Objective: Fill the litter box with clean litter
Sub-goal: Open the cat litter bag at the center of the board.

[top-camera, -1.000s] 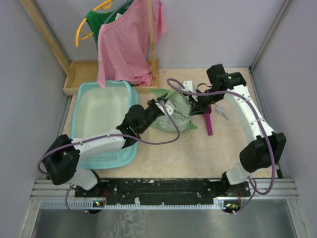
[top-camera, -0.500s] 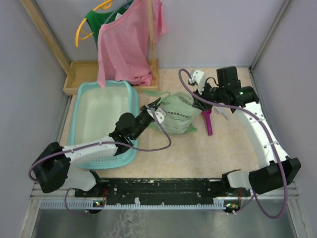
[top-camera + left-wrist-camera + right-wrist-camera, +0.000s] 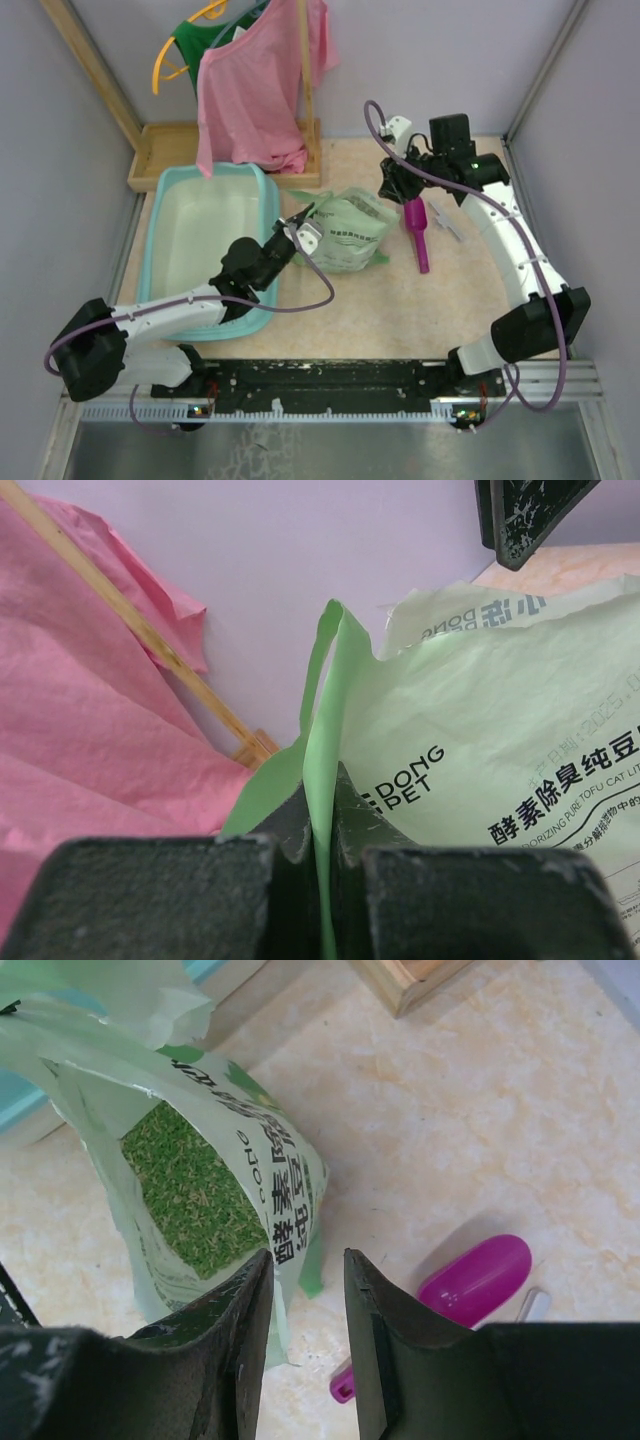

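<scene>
The light-teal litter box (image 3: 205, 225) lies at the left with a bare whitish base. Beside its right wall a pale green printed bag (image 3: 352, 230) lies on the table. My left gripper (image 3: 300, 232) is shut on the bag's thin green top edge (image 3: 322, 730), pinched flat between the fingertips. The bag's mouth gapes, showing clean litter (image 3: 190, 1190) as green granules inside. My right gripper (image 3: 392, 185) hangs open just above and right of the bag, its fingers (image 3: 225, 1330) holding nothing. A magenta scoop (image 3: 418, 228) lies right of the bag, under the right gripper (image 3: 308, 1260).
A wooden tray (image 3: 165, 150) sits behind the litter box. A pink shirt (image 3: 255, 90) and a green garment hang on a wooden rack over it. Grey walls close in both sides. A small grey tool (image 3: 448, 222) lies right of the scoop.
The right gripper opened, released the bag and moved up and toward the back of the table. The left arm pulled back toward the box, still pinching the bag's edge; the bag settled flatter.
</scene>
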